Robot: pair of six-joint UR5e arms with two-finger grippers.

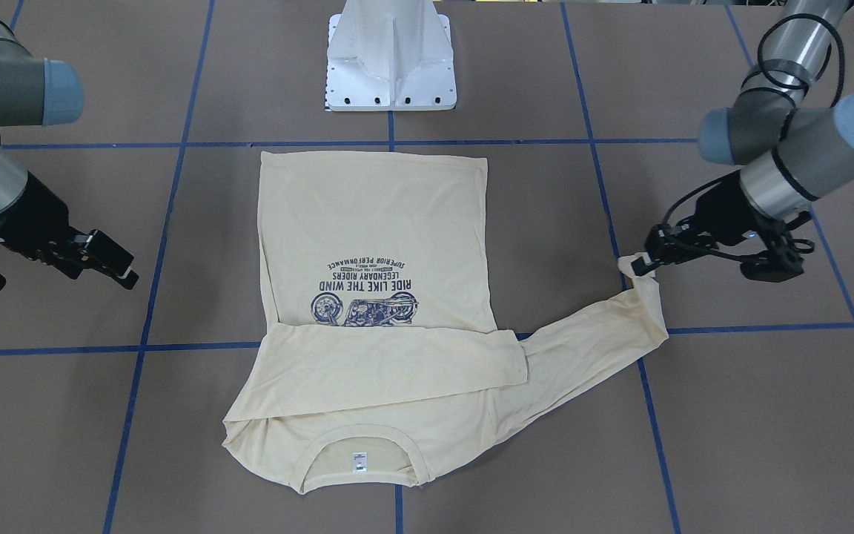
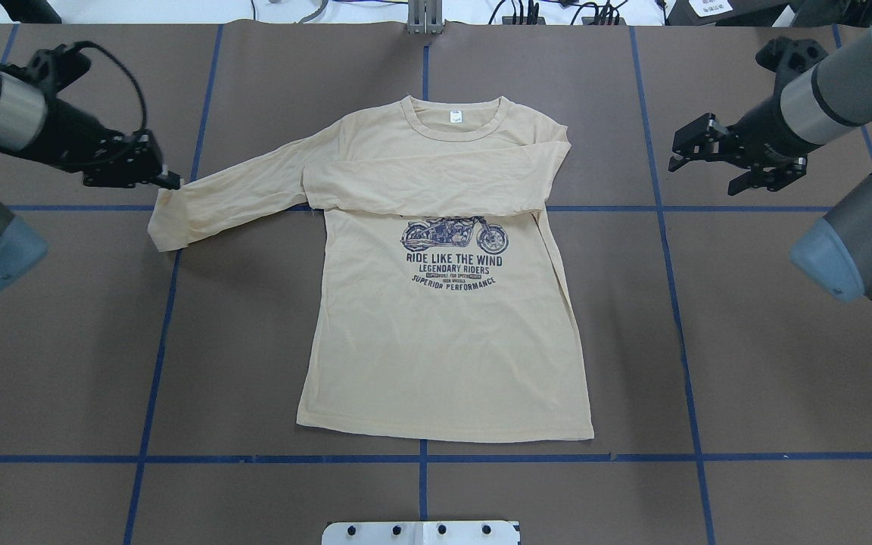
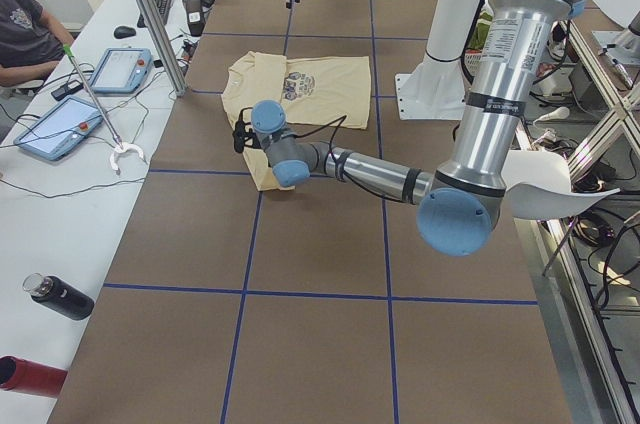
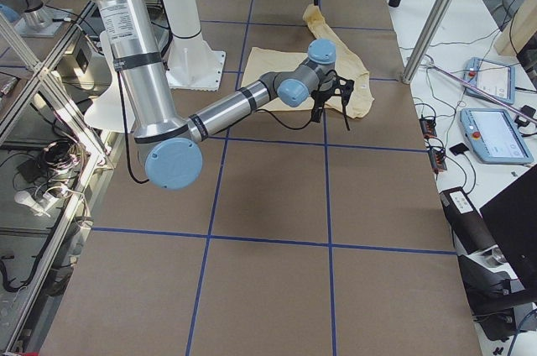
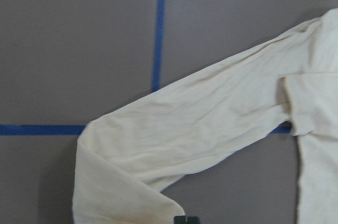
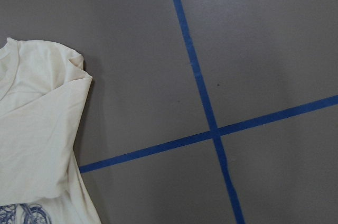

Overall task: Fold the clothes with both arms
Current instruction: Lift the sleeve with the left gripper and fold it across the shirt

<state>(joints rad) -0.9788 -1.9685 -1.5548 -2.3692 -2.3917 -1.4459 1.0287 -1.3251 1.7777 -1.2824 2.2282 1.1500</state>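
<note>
shirt (image 2: pixel 443 341) lay flat mid-table, collar to 12 | folded sleeve (image 2: pixel 436 182) already across chest | left gripper (image 2: pixel 170 182) at 10 pinched loose sleeve (image 2: pixel 239 197) by its cuff | right gripper (image 2: pixel 673 151) at 2 gaped, empty | loose sleeve and body folds left

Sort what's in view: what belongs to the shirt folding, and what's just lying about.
Job in hand:
T-shirt
left gripper, holding its sleeve
right gripper, open, off the cloth

Lying about:
tablet
black bottle
red bottle
white pedestal base
</note>
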